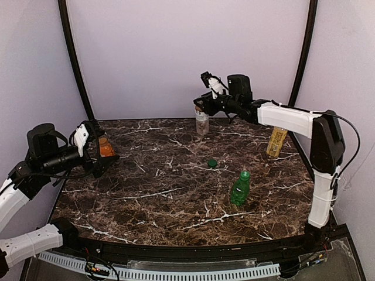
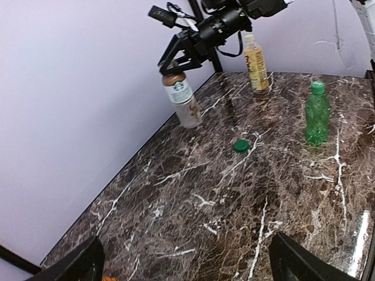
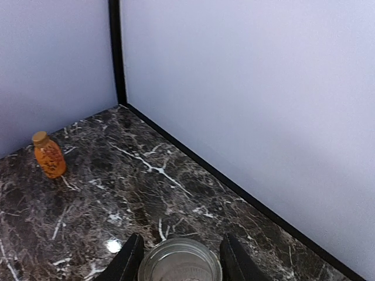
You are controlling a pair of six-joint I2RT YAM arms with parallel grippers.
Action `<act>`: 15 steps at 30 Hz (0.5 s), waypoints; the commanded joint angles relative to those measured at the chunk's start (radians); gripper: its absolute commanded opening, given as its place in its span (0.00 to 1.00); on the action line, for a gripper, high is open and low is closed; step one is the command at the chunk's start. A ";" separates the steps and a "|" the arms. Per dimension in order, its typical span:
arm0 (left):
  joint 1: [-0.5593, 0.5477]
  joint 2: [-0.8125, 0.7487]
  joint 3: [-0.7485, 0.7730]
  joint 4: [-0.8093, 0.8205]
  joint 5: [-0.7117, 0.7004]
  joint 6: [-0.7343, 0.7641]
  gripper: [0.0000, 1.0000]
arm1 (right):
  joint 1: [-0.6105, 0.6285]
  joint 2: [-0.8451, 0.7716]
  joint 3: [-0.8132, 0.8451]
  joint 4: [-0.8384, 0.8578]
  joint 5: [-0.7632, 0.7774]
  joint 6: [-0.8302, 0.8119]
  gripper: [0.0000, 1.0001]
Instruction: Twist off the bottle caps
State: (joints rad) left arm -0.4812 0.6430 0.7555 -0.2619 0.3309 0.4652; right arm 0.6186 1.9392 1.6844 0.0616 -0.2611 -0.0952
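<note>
- The left tool (image 2: 186, 264) is hanging released, its two dark fingers (image 2: 76, 266) spreading wide apart at the left edge of the counter (image 1: 146, 193).
- The orange bottle (image 3: 50, 159) is standing upright just beside those fingers. Whether it is touching them I cannot tell.
- The tan-gold cap (image 3: 40, 139) is sitting on the orange bottle's neck.
- The right tool (image 1: 202, 109) is reaching to the back of the counter and grasping the clear bottle (image 2: 184, 102) at its top, one finger pressing on each side of the mouth.
- The clear bottle is leaning a little under that grip, its base down near the counter by the back wall. From the right wrist view its mouth is showing as an open, clear rim.
- The dark green cap (image 1: 212, 163) is lying loose on the counter near the middle, apart from every bottle.
- The bright green cap (image 1: 245, 174) is sitting on the green bottle (image 1: 239, 190), which is standing upright to the right of the loose cap.
- The pale yellow cap (image 2: 249, 38) is sitting on the tea-coloured bottle (image 1: 276, 143), which is standing near the right edge under the right arm.
</note>
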 commanded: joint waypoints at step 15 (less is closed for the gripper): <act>0.446 -0.189 -0.338 0.164 -0.023 -0.429 0.99 | -0.146 0.135 -0.299 0.389 0.093 0.095 0.00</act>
State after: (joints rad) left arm -0.0875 0.4763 0.4644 -0.1612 0.2989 0.1417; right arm 0.4789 2.0872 1.4548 0.3748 -0.1577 -0.0120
